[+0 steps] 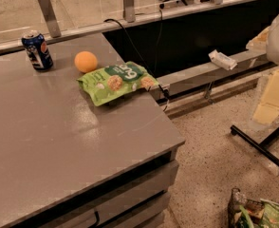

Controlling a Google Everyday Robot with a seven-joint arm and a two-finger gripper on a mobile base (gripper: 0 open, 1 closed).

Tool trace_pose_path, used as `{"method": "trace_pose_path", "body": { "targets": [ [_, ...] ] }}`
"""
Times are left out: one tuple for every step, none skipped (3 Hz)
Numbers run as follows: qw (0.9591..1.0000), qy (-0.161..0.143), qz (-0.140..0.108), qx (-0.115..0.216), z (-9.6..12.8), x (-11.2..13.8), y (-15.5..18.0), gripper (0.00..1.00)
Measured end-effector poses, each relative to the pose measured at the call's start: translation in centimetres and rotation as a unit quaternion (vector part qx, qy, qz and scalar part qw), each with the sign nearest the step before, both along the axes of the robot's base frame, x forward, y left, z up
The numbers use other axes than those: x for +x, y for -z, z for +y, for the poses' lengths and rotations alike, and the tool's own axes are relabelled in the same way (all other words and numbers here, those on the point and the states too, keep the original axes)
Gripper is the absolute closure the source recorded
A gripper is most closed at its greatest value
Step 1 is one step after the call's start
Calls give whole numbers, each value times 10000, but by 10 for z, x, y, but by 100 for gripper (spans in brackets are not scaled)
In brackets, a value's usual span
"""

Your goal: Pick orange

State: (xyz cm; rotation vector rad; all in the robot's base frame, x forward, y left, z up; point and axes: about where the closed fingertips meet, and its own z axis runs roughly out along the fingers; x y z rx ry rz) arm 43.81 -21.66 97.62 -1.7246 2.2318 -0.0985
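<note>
The orange is a small round fruit lying on the grey table near its far edge. It sits between a blue soda can on its left and a green snack bag that lies just in front and to its right. My gripper hangs as a pale, cream-coloured shape at the right edge of the view, over the floor, far to the right of the orange and off the table. Nothing is in it that I can see.
The table's right edge and corner drop to a speckled floor. A dark gap and a low ledge with a small white box run behind it. Black stand legs and a basket of packets are on the floor at right.
</note>
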Motion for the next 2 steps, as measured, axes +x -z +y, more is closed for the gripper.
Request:
{"method": "trace_pose_path", "body": {
  "targets": [
    [10000,0,-1,0,0,0,0,0],
    [9997,-184,-145,66,10,27,-4,0]
  ]
}}
